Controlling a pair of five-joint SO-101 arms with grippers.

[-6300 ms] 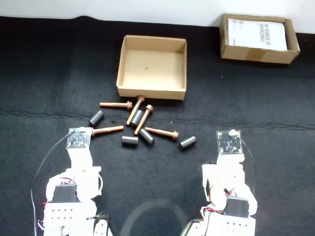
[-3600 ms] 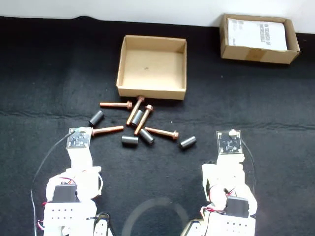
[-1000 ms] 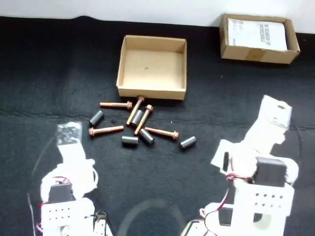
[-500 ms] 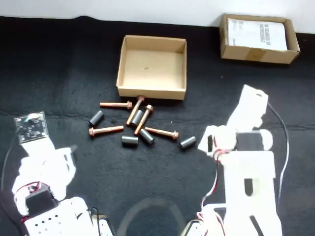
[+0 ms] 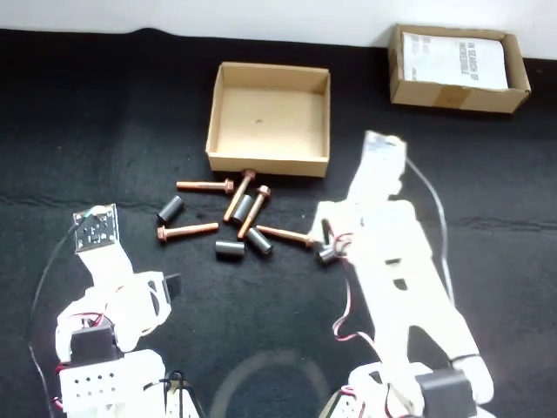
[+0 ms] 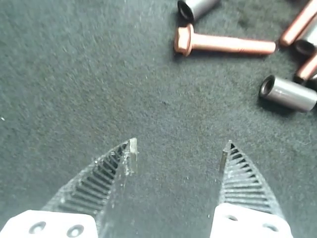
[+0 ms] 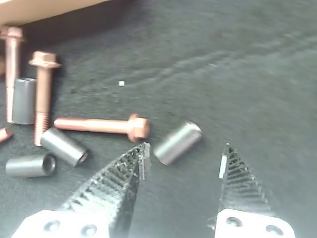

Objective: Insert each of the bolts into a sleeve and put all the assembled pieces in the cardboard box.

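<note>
Black cloth (image 5: 87, 113) bears bolts (image 5: 188, 231) and sleeves (image 5: 230, 249) beside the cardboard box (image 5: 265, 163), a carton (image 5: 452, 97) far right. Right gripper (image 7: 184, 148) gapes wide over the rightmost sleeve (image 7: 177, 143), a bolt head (image 7: 138, 127) alongside; left gripper (image 6: 181, 144) gapes over cloth.

The only print is on a white sheet (image 5: 454, 59) lying in the smaller carton (image 5: 411, 89) at the table's far right corner, well apart from the open cardboard box (image 5: 265, 163). Several rows of dark lettering run across the sheet, with a bolder heading among them that reads "IN SEARCH OF INCREDIBLE"; the rest is too small to read. No other lettering can be made out.
</note>
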